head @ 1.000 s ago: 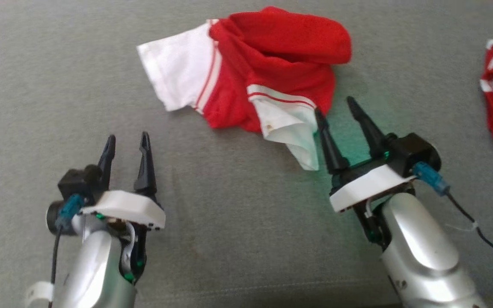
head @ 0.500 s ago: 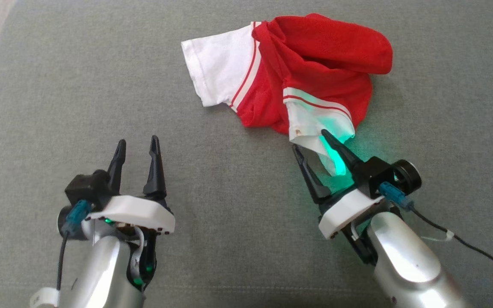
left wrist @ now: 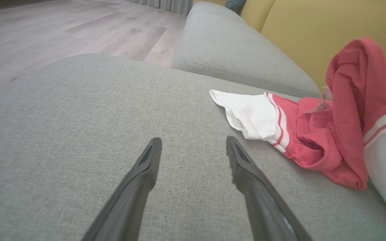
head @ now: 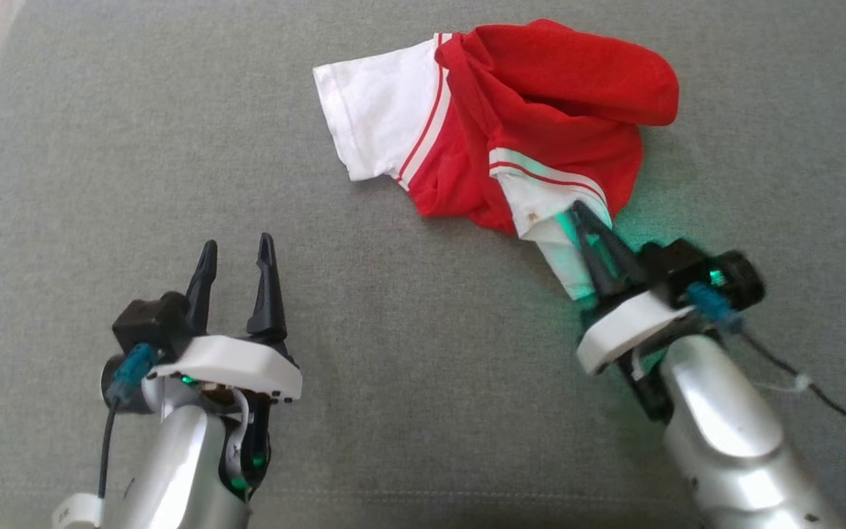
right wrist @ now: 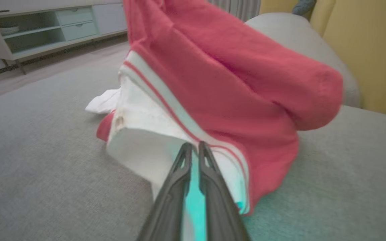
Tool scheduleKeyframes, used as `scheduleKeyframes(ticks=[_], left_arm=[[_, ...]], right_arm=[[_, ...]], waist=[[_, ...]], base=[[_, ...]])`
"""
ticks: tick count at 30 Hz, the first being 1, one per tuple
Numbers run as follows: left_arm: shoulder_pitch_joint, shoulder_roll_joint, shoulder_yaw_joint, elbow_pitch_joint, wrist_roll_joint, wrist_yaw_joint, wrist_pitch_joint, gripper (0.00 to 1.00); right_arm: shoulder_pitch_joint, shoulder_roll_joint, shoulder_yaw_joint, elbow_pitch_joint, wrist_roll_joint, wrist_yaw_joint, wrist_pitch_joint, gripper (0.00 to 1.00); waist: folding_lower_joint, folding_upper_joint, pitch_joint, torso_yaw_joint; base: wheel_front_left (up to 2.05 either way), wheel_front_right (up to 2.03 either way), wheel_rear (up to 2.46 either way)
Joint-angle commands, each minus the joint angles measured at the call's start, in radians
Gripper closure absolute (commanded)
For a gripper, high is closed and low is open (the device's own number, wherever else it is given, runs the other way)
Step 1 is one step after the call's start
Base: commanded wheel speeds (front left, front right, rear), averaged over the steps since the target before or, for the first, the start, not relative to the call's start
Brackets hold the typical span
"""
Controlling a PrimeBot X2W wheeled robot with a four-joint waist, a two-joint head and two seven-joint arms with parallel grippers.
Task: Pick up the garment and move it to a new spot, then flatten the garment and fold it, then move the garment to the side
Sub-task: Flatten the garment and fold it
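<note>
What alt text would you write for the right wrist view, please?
The right gripper is closed on the white sleeve of a crumpled red-and-white garment on a grey sofa cushion. A yellow backrest is behind it.

Crumpled red-and-white garment (head: 540, 125), heaped

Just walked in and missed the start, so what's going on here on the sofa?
The robot's right tool is closed on a white edge of the crumpled red and white garment, which lies on the grey sofa cushion. Its left tool hangs open over bare cushion, apart from the garment. Nothing is flattened or folded yet.
</note>
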Motion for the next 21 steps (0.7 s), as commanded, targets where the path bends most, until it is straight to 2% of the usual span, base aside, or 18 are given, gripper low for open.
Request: scheduleKeyframes(ticks=[1,5,9,12,16,21], left_arm=[[-0.019,0.018,0.022,-0.024,-0.004,0.003,-0.005,0.0],[-0.011,0.018,0.022,-0.022,-0.005,0.0,-0.005,0.0],[0.003,0.018,0.013,-0.016,-0.008,-0.004,-0.005,0.0],[0.014,0.018,-0.006,-0.01,-0.011,-0.01,-0.005,0.0],[0.022,0.018,-0.033,-0.007,-0.02,-0.007,-0.005,0.0],[0.012,0.018,-0.081,-0.005,-0.038,-0.006,-0.005,0.0]], right_arm=[[-0.047,0.012,-0.016,-0.052,0.002,0.007,-0.007,1.0],[-0.103,-0.013,-0.126,-0.14,-0.03,0.007,-0.007,1.0],[-0.203,-0.103,-0.202,-0.221,-0.073,0.007,-0.007,1.0],[-0.306,-0.184,-0.229,-0.237,-0.1,0.007,-0.007,1.0],[-0.463,-0.281,-0.199,-0.223,-0.136,0.007,0.004,1.0],[-0.666,-0.344,-0.082,-0.178,-0.168,0.007,0.039,1.0]], waist=[[0.0,0.0,-0.005,-0.005],[0.0,0.0,-0.023,-0.02],[0.0,0.0,-0.051,-0.035],[0.0,0.0,-0.071,-0.042],[0.0,0.0,-0.088,-0.039],[0.0,0.0,-0.076,-0.005]], base=[[0.0,0.0,0.0],[0.0,0.0,0.0],[0.0,0.0,0.0],[0.0,0.0,0.0],[0.0,0.0,0.0],[0.0,0.0,0.0]])
